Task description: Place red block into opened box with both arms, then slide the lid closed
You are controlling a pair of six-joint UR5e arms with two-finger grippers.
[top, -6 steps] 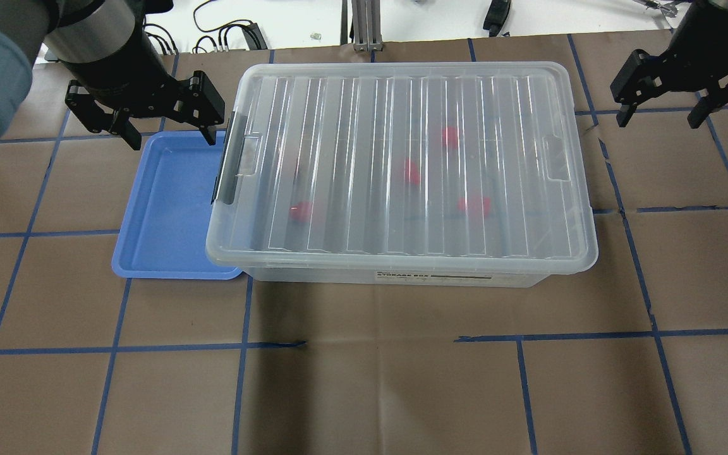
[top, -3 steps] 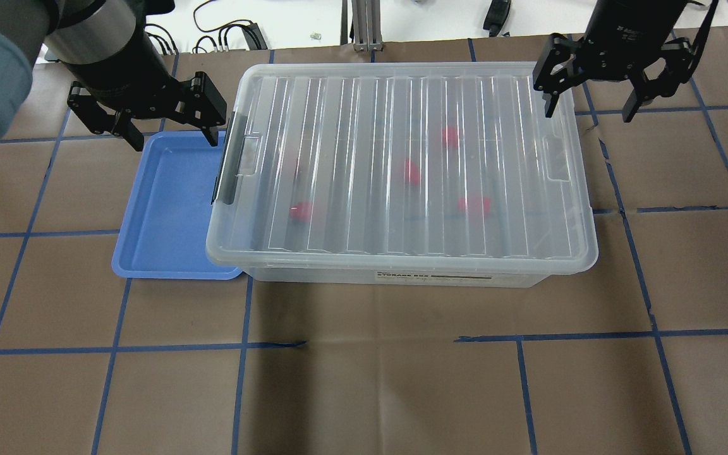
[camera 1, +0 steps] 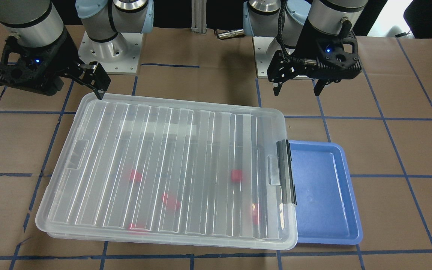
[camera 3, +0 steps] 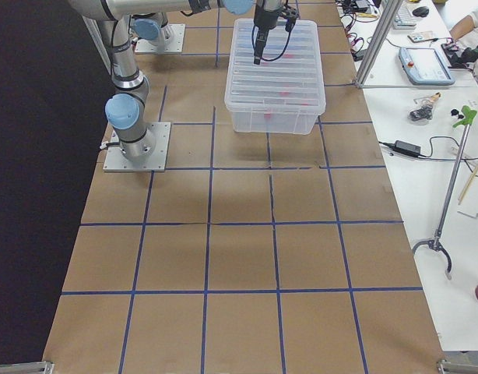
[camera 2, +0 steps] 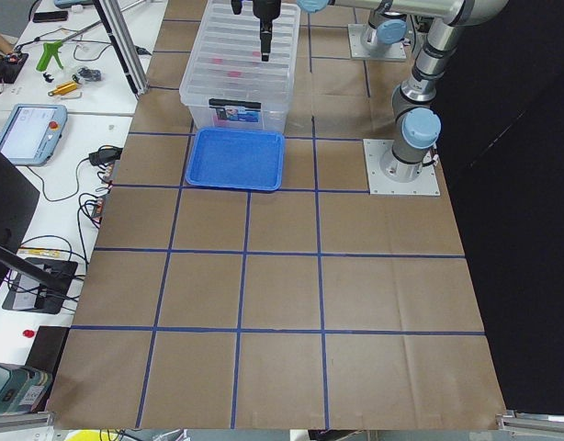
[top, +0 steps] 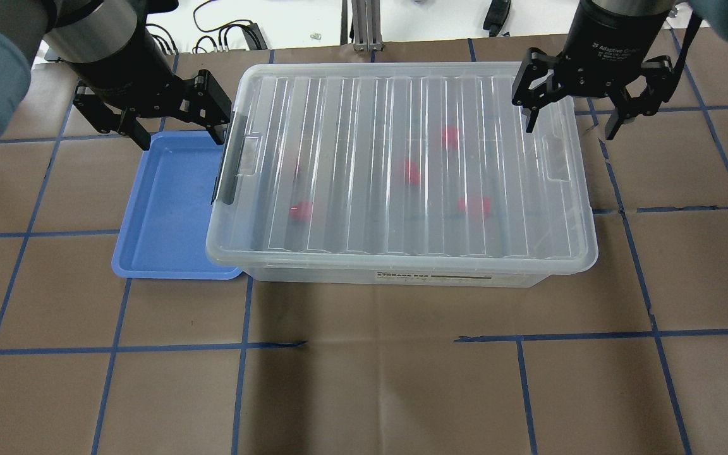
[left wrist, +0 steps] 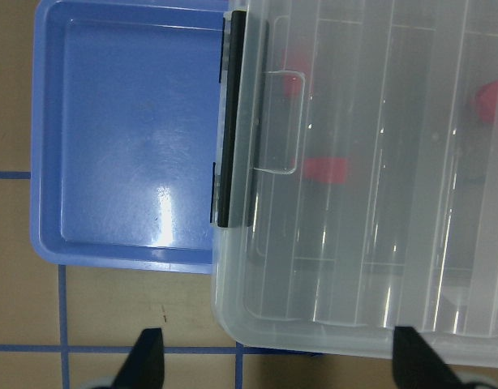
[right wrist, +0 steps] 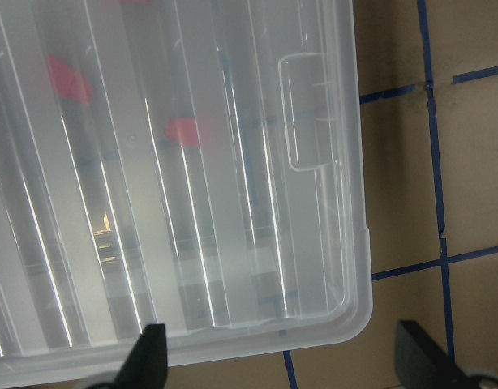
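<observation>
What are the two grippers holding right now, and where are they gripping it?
Nothing. The left gripper and right gripper are both open and empty, near the short ends of the lid.

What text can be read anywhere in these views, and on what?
"STORAGE BOX": label on the box's front wall; its finer print is too small to read.
"Adaptive Gr...": white print on the right hand's black body; the rest is unclear.
Nothing else is readable.
</observation>
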